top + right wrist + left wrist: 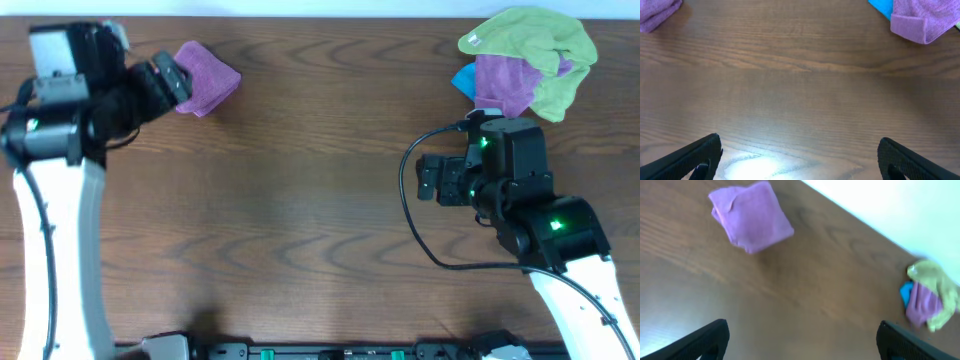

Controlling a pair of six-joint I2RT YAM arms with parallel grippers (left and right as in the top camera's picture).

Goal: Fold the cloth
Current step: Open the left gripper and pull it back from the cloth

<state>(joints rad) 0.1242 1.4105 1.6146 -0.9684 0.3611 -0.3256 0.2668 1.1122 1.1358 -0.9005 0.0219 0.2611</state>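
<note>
A small folded purple cloth [207, 77] lies on the wooden table [300, 200] at the back left. My left gripper [168, 80] sits just left of it. In the left wrist view the cloth [751, 216] lies ahead of my left gripper [802, 342], whose jaws are open with only bare wood between them. My right gripper [428, 180] hovers at the right middle, pointing left. In its own view the right gripper [800, 160] is open over bare wood, holding nothing.
A loose pile sits at the back right: a green cloth [540, 45], a purple cloth [505, 82] and a blue one [464, 80]. The right wrist view shows that purple cloth [925, 20] and the blue one [880, 6] at its top edge.
</note>
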